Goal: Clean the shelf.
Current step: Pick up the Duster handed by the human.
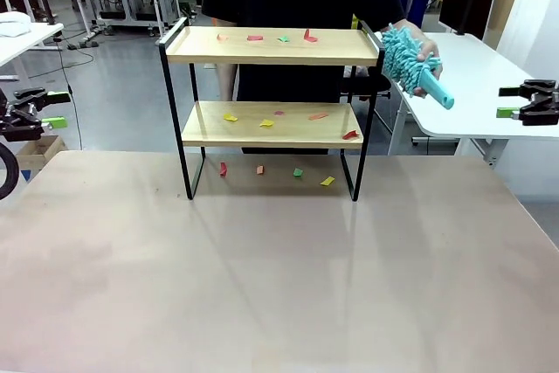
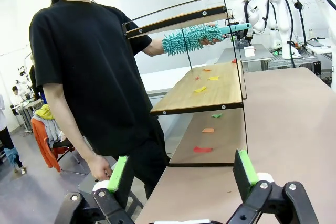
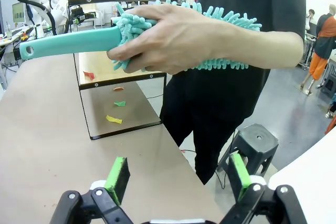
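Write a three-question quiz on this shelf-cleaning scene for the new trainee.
1. True or false: the person's hand holds the duster by its handle.
2. Paper scraps lie on: A, the top board of the shelf only; B, both boards and the table beneath; C, the table only.
3. Fill in: the left gripper and right gripper both have jaws ____.
Key: 1 false, it grips the fluffy head; 2 B; 3 open.

A black stool (image 3: 255,139) stands near a white desk (image 1: 485,85).
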### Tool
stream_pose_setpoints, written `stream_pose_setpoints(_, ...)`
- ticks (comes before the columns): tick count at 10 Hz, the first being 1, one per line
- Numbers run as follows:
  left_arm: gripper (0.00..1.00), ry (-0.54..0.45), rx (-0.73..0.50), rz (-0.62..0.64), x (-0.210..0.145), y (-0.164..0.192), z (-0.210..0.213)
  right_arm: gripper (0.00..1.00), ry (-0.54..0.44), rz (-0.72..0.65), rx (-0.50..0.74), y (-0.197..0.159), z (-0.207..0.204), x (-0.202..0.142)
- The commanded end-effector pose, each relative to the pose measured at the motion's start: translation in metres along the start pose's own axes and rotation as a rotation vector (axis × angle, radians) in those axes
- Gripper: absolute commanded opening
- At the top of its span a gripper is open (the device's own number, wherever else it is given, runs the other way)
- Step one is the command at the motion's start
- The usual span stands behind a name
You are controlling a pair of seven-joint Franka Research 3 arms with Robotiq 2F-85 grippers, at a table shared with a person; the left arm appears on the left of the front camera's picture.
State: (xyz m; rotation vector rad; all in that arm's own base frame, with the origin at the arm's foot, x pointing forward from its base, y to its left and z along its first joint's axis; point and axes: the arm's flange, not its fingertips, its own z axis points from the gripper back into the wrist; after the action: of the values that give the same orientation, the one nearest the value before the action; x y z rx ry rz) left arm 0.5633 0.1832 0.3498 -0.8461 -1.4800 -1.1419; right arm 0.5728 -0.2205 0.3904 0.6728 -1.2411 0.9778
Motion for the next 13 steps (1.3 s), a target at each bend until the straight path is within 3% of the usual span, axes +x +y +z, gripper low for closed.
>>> stream_pose_setpoints(1,1.00,0.001,0.002,-0.005,0.002,0.000,0.000,1.00,-0.001,0.002,0.000,0.000,-0.001,0.001)
stream_pose_setpoints(4,1.00,0.001,0.002,-0.005,0.002,0.000,0.000,1.00,0.000,0.000,0.000,0.000,0.000,0.000)
stream_pose_setpoints(9,1.00,0.001,0.002,-0.005,0.002,0.000,0.000,1.00,0.165,-0.137,0.021,-0.001,0.060,0.149)
stream_pose_setpoints(11,1.00,0.001,0.002,-0.005,0.002,0.000,0.000,1.00,0.337,-0.220,-0.052,0.020,0.062,0.208)
stream_pose_setpoints(13,1.00,0.001,0.002,-0.005,0.002,0.000,0.000,1.00,0.530,-0.358,-0.232,0.044,0.044,0.260)
